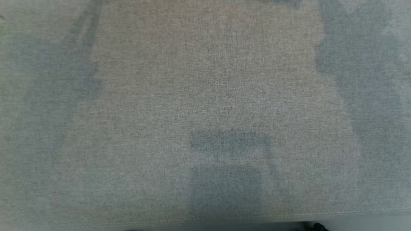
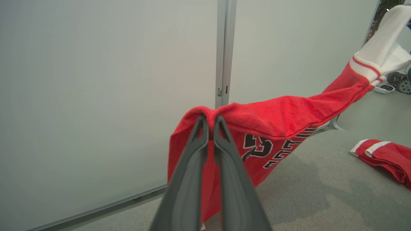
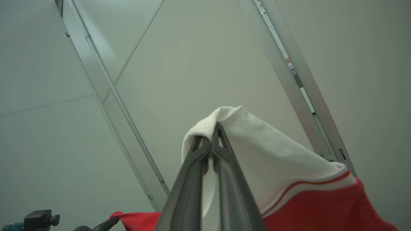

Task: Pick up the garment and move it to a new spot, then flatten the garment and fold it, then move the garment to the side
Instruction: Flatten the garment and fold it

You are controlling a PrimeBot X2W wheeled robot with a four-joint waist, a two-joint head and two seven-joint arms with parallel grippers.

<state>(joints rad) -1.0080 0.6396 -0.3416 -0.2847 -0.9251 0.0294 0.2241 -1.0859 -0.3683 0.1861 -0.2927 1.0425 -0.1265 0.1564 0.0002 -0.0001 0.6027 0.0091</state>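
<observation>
Left pincer: the left pincer was clamped on a red fold of the garment, fingers pressed together with cloth bunched over their tips.
Right pincer: the right pincer was closed on the garment's white part, which draped over and around its fingertips.
Garment, position: it was held in the air between the two pincers, above the table and clear of it where visible. It ran from the red fold at centre up to the white part at the upper right of the left wrist view.
Garment, appearance: red cloth with black-and-white lettering on the hanging panel. A red-and-white striped band lay where red met white.
Table: a grey woven covering. In the head view it carried soft shadows at centre bottom and along both sides.
Second red garment: the second red garment, with white-striped edging, lay on the table to the right, well apart from the held one.
Background: pale wall panels were joined by a metal post behind the left pincer.
</observation>
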